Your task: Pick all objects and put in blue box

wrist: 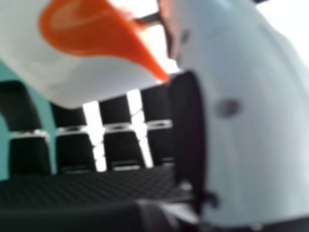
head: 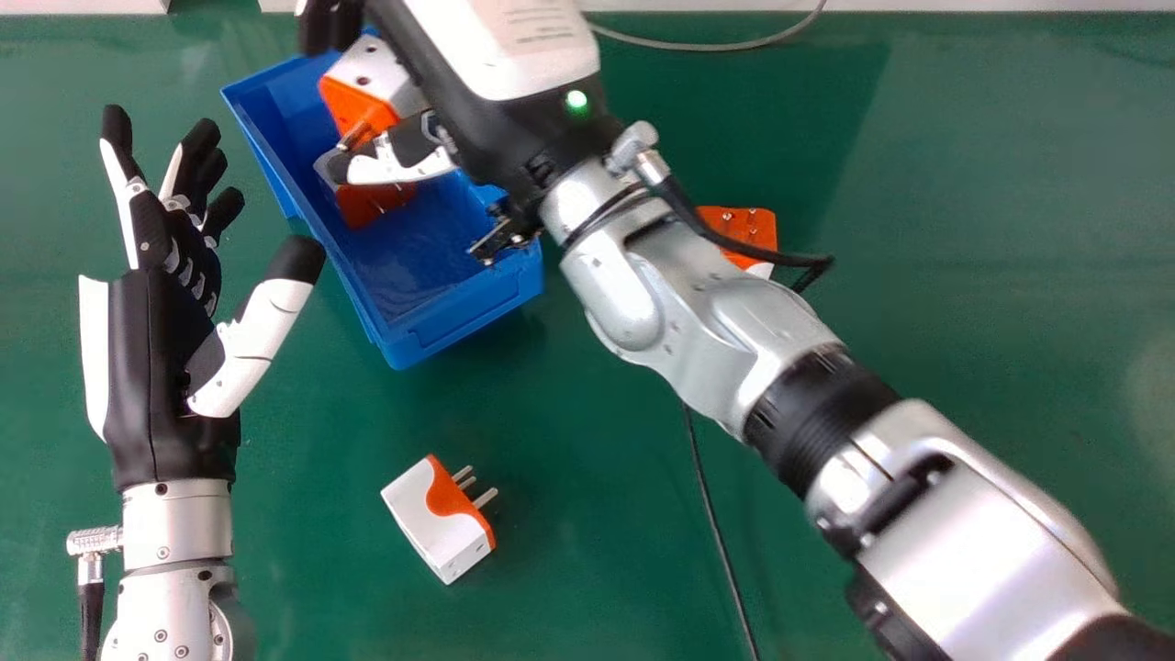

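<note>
The held adapter point(head: 381, 72), white and orange, is over the far part of the blue box point(head: 436, 330), clasped by the right hand point(head: 477, 119) between its curled fingers and thumb point(head: 399, 168); the right hand view also shows it between them. Below it, the boxed adapter point(head: 363, 209) lies inside the box with its orange side and prongs showing. On the near side of the box and well apart from it, the near adapter point(head: 427, 523) rests on the green table point(head: 964, 275), prongs pointing right. To the right of the box, the partly hidden adapter point(head: 757, 228) shows its orange face and pins beyond the right arm point(head: 725, 312). The left hand point(head: 151, 358) is left of the box, open, its fingers extended toward the far side. A black cable point(head: 716, 523) runs along the table's near part, right of the near adapter; a pale cable point(head: 716, 44) curves along the far edge.
</note>
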`<action>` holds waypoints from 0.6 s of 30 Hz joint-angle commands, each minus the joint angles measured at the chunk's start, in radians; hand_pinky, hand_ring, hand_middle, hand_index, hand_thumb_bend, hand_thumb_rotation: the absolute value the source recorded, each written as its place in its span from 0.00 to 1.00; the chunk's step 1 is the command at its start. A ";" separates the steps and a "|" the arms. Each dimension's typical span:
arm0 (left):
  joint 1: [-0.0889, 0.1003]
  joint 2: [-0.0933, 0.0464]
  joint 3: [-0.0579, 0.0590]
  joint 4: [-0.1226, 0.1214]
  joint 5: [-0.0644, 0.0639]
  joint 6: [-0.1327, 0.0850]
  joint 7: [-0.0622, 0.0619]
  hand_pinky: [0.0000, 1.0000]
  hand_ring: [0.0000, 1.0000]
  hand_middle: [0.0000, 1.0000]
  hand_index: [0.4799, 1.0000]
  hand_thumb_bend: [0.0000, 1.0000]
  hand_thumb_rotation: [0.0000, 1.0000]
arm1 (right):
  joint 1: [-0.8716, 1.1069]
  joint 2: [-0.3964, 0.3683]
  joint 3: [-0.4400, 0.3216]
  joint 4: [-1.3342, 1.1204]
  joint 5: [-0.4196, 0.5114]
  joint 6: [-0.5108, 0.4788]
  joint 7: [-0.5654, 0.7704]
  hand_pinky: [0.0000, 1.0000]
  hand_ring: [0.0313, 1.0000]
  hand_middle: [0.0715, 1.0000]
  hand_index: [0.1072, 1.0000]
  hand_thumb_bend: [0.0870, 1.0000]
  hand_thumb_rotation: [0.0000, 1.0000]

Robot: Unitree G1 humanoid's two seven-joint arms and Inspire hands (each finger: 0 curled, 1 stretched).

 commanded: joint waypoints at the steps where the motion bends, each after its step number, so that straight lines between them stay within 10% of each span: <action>1: 0.001 0.005 0.006 -0.016 0.010 -0.015 0.011 0.91 0.94 0.93 0.85 0.86 0.56 | -0.077 0.042 0.021 0.064 -0.007 -0.020 -0.067 0.33 0.44 0.50 0.43 0.44 0.00; 7: 0.000 0.008 0.004 -0.015 0.041 -0.015 0.040 0.90 0.93 0.93 0.84 0.87 0.57 | -0.115 0.051 0.094 0.122 -0.048 0.069 0.033 0.32 0.44 0.48 0.46 0.45 0.00; 11: -0.003 0.008 0.003 -0.006 0.042 -0.023 0.044 0.89 0.92 0.92 0.83 0.87 0.59 | -0.115 0.033 0.135 0.075 -0.079 0.145 0.112 0.56 0.73 0.81 0.66 0.67 0.00; 18: -0.008 0.005 0.000 -0.004 0.029 -0.019 0.035 0.90 0.93 0.92 0.83 0.86 0.58 | -0.103 -0.004 0.165 -0.003 -0.110 0.191 0.107 0.97 0.99 0.99 0.98 0.97 0.24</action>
